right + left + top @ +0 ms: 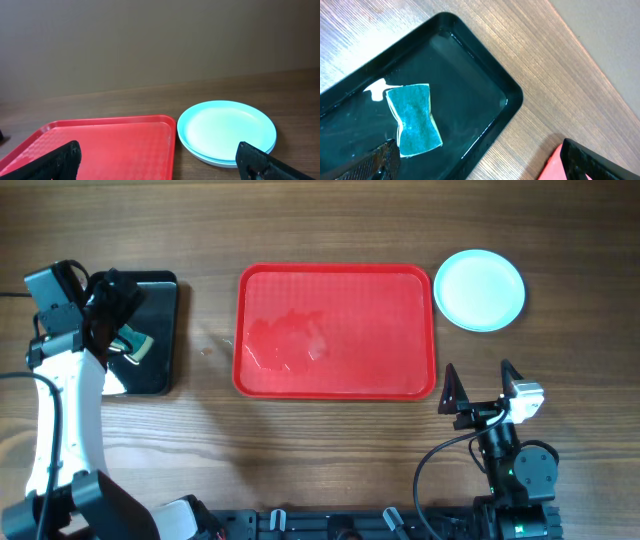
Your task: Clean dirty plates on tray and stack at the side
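Plates [481,289] stacked right of bare red tray [380,310]; task apparently done. Left gripper [480,167], right gripper [478,380]: jaws wide, empty. You just park them.

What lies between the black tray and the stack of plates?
In the overhead view, the red tray lies between the black tray and the stacked plates, with strips of bare wood table on either side of it.

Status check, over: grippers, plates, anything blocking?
Left gripper open over sponge in black tray; right gripper open, empty, near red tray. Plates stacked beside tray, off it. Red tray bare, wet smears. Nothing blocking.
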`<state>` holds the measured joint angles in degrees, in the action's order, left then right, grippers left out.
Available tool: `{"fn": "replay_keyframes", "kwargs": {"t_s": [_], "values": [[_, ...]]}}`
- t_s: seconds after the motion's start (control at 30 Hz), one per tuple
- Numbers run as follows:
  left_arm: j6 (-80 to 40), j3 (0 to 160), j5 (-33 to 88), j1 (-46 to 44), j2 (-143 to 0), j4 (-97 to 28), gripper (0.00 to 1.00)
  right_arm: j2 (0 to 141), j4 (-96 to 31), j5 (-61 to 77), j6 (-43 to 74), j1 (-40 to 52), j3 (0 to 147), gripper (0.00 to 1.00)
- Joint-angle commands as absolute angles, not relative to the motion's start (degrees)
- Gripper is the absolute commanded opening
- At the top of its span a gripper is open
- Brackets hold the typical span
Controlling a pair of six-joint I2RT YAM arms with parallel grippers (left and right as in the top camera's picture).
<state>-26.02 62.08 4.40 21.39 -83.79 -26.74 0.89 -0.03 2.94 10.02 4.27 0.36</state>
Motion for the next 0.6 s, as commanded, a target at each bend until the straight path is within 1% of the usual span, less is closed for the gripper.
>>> {"fn": "replay_keyframes", "kwargs": {"t_s": [0.0, 0.1, 0.13, 0.17, 0.23, 0.33, 0.43, 0.57], "values": [[-25.34, 59.11, 5.54, 18.98, -79.13, -27.49, 1.00, 0.58, 0.14, 2.20, 10.55, 3.99, 0.30, 1.00], [-17.52, 52.03, 9.89, 14.81, -73.87, -19.66, 1.00, 0.58, 0.14, 2.20, 10.57, 3.99, 0.30, 1.00], [-11.00, 44.51, 13.21, 11.40, -69.12, -9.39, 1.00, 0.58, 0.14, 2.20, 10.57, 3.99, 0.30, 1.00], [-7.05, 39.05, 14.55, 9.23, -65.12, -3.03, 1.00, 0.58, 0.14, 2.20, 10.55, 3.99, 0.30, 1.00], [-2.98, 31.20, 14.57, 7.25, -58.81, 3.33, 1.00, 0.58, 0.14, 2.20, 10.57, 3.99, 0.30, 1.00], [-1.67, 19.73, 14.37, 6.96, -47.53, 8.10, 1.00, 0.58, 0.14, 2.20, 10.55, 3.99, 0.30, 1.00], [-1.69, 12.64, 13.96, 7.31, -37.06, 8.43, 1.00, 0.58, 0.14, 2.20, 10.55, 3.99, 0.30, 1.00], [-1.69, 7.81, 13.30, 7.29, -26.50, 8.40, 1.00, 0.58, 0.14, 2.20, 10.55, 3.99, 0.30, 1.00]]}}
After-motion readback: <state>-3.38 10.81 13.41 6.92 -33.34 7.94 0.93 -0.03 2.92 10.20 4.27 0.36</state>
